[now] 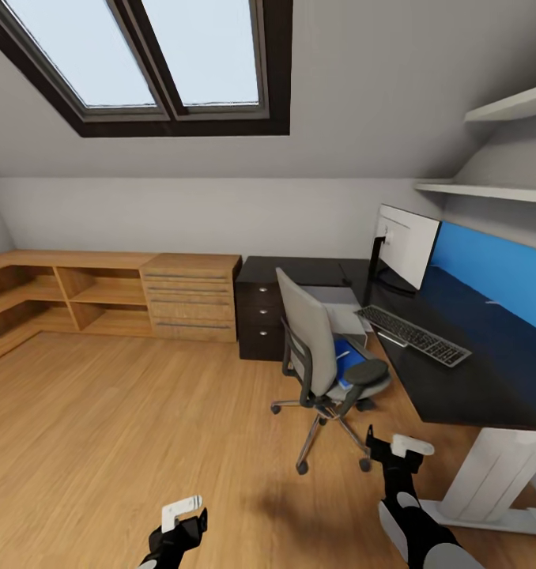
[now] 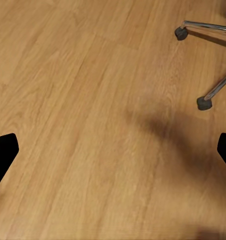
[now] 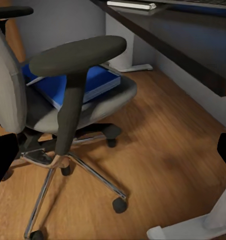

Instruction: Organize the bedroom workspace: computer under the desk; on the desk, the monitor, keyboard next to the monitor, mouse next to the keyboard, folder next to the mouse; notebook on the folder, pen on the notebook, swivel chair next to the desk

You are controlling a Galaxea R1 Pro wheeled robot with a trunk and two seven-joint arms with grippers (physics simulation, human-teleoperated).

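- The folder is seen lying flat on the seat of the swivel chair, just beside the front edge of the desk.
- It lies ahead of the right gripper, past the near armrest. Its long side seems to run front to back.
- The right gripper is nearer; the left gripper hangs over bare floor.
- Both grippers are held wide apart, with nothing in them.

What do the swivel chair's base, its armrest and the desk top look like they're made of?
Swivel chair base: looks like chromed metal, bright and reflective. Armrest: matte dark padding, possibly foam or rubber. Desk top: glossy black, probably laminate; it mirrors the blue wall panel.
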